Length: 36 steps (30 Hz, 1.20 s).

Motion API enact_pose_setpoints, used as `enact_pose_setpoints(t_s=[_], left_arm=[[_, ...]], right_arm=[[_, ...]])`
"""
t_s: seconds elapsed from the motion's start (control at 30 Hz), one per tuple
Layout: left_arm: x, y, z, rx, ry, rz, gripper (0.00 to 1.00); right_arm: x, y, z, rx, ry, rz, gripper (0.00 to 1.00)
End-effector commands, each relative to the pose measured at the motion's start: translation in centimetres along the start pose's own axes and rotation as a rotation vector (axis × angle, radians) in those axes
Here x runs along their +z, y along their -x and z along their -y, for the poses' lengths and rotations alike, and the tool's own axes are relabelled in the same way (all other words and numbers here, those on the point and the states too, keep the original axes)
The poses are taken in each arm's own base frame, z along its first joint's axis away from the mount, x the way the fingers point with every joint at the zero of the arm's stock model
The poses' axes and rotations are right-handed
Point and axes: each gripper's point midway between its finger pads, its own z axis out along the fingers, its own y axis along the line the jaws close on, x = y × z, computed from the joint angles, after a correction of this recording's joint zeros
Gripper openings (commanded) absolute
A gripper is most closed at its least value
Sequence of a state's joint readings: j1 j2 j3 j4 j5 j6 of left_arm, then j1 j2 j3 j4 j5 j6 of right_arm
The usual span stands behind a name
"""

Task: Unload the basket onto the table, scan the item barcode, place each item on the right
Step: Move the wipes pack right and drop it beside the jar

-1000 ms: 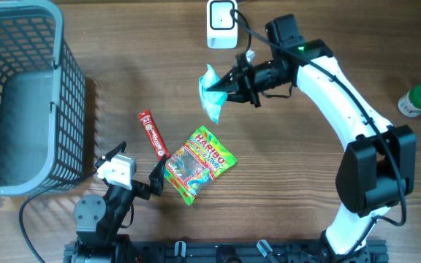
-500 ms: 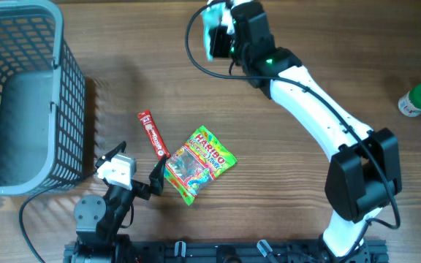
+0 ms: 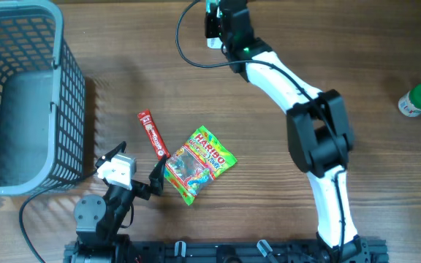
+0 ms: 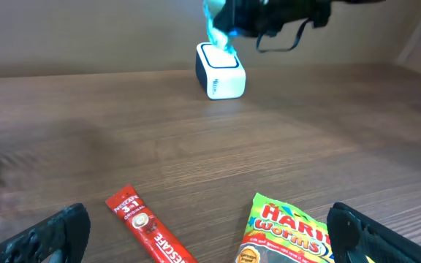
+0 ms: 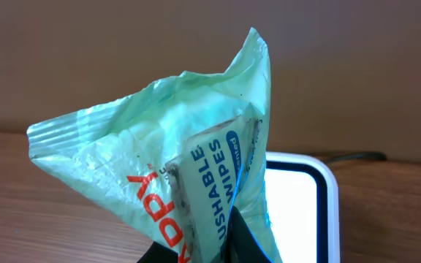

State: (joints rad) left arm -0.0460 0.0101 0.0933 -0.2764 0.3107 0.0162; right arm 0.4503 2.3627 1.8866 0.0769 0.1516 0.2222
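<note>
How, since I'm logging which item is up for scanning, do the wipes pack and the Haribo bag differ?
The wipes pack is held in the air in the right arm's jaws, by the white scanner; the Haribo bag lies on the table, untouched. The wipes pack is pale mint and crumpled; the Haribo bag is brightly multicoloured and lies flat. Both are soft printed plastic packets.

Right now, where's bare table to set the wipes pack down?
Bare wood: between the basket and the scanner; also between the right arm and the green-capped bottle. Crowded: coffee stick and Haribo bag by the left end effector.
</note>
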Motion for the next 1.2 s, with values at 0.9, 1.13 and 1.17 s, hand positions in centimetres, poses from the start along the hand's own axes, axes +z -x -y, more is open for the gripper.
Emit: enact_pose_setpoints(t_s=[0.9, 1.13, 1.17], left_arm=[[0.0, -0.1, -0.1, -0.009, 0.006, 0.002, 1.0], [0.0, -0.1, -0.1, -0.009, 0.006, 0.002, 1.0], [0.0, -0.1, -0.1, -0.009, 0.006, 0.002, 1.0]], right_arm=[[-23.0, -10.8, 38.4, 0.671, -1.305, -0.439, 0.04], [-26.7, -14.7, 40.6, 0.783, -1.474, -0.435, 0.04], [-27.4, -14.8, 41.2, 0.794, -1.49, -0.442, 0.04]])
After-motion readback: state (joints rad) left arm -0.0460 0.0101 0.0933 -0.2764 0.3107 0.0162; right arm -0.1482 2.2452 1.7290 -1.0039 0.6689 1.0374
